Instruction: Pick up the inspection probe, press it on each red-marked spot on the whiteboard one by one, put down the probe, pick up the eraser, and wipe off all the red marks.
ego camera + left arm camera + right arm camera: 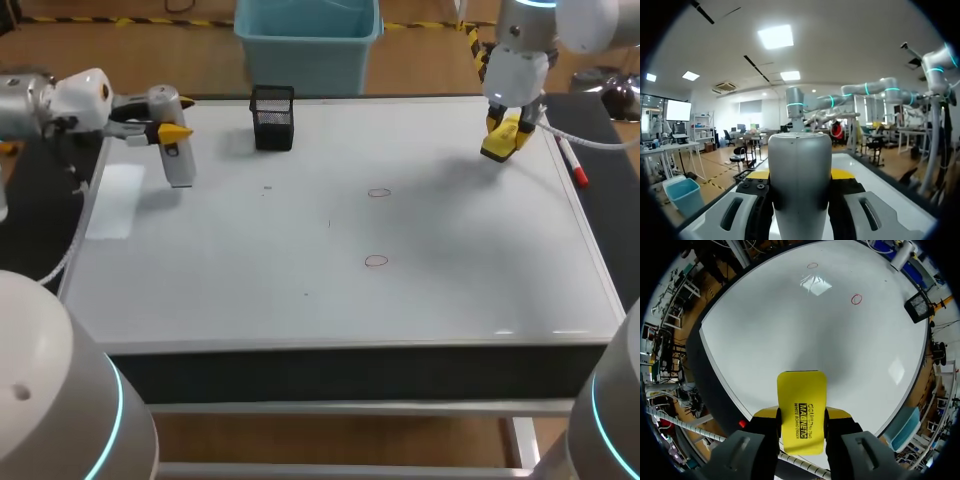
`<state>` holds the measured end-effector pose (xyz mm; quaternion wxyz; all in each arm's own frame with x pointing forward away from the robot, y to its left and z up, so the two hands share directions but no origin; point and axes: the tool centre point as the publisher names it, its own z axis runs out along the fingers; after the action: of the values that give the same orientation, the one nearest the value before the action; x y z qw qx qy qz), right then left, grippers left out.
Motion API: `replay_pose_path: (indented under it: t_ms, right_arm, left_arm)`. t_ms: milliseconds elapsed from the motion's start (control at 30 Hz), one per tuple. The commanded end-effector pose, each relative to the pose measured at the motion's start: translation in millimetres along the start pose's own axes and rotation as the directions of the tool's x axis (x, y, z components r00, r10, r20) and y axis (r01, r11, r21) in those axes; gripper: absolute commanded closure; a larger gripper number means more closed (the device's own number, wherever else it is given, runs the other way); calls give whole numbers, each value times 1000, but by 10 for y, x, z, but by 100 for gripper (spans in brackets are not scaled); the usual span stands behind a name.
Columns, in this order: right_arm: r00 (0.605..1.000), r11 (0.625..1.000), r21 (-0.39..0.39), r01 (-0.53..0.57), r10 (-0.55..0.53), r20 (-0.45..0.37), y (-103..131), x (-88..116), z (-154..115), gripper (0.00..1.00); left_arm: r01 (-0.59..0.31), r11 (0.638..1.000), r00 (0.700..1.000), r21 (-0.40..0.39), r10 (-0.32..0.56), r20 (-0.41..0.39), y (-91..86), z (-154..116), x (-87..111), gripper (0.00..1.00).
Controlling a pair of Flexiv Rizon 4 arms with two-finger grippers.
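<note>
Your whiteboard (250,270) bears two red circles (378,192) to the left of the right claw (503,141), and a mesh cup (272,118) near the left claw (172,132).

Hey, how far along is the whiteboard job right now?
Done: the eraser is picked up. The right gripper is shut on the yellow eraser above the whiteboard. In hand: the left gripper holds the probe, so it is not yet put down. Whether the spots were pressed cannot be told. Left: wiping off both red marks.
</note>
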<state>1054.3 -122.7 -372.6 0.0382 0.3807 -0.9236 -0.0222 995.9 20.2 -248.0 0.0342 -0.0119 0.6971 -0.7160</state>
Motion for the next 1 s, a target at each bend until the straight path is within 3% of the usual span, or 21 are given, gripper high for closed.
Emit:
replay_pose_path:
  t_ms: [33, 100, 267, 467, 733, 1000]
  right_arm:
    - [1000, 1000, 1, 2, -2, -4, -11, -5, -10, 100]
    - [1000, 1000, 1, 2, -2, -4, -11, -5, -10, 100]
    - [995, 995, -8, 96, -96, 19, 361, -180, -20, 100]
    - [978, 979, 14, 205, -206, 37, 928, -451, -115, 100]
    - [933, 934, -17, 356, -354, 68, 1664, -803, -140, 100]
    - [895, 894, -27, 447, -447, 12, 2150, -1037, 12, 100]
  left_arm:
    - [-3, 1000, 981, -5, 3, 193, -32, 16, 52, 100]
    - [-3, 1000, 981, -5, 3, 193, -32, 16, 52, 100]
    - [-3, 1000, 981, -5, 3, 193, -32, 16, 52, 100]
    - [-3, 1000, 981, -5, 3, 193, -32, 16, 52, 100]
    - [-3, 1000, 981, -5, 3, 193, -32, 16, 52, 100]
    - [-3, 1000, 981, -5, 3, 193, -32, 16, 52, 100]
